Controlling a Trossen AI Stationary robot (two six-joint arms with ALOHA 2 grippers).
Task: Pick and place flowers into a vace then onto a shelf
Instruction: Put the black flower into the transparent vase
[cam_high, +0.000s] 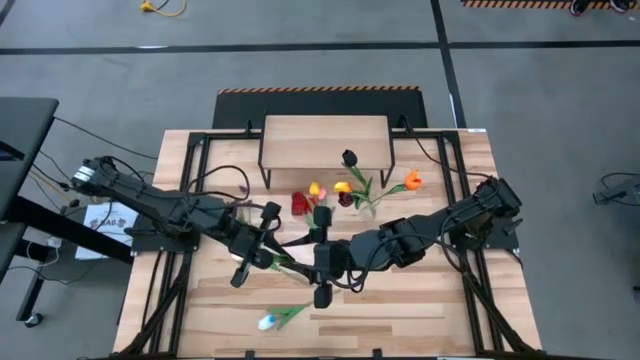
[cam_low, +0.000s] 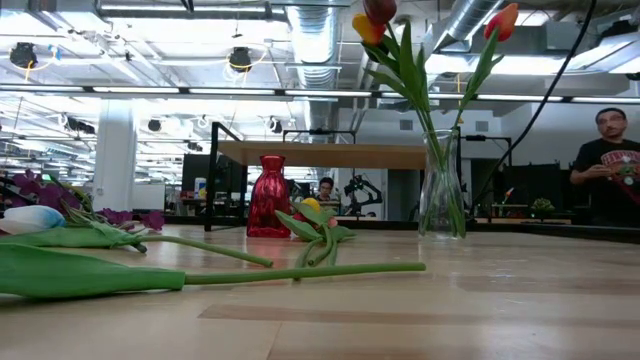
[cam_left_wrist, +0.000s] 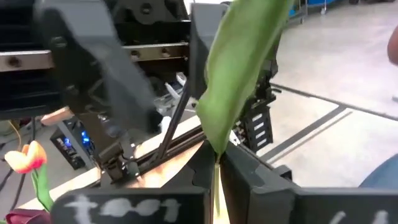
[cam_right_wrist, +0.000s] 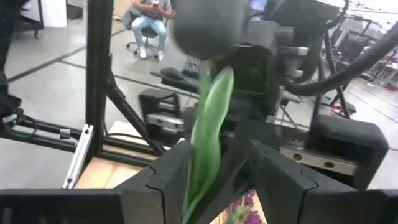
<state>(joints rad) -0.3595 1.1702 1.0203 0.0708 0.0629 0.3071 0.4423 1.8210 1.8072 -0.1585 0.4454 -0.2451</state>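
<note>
Left gripper is over mid-table w/ jaws shut on a green-stemmed flower. Right gripper faces it close by, jaws partly apart w/ the same flower's leaf between them (can't tell if they pinch it). Clear vase w/ tulips stands on the table just in front of the shelf; red vase beside it. White tulip lies near the table's front edge.
</note>
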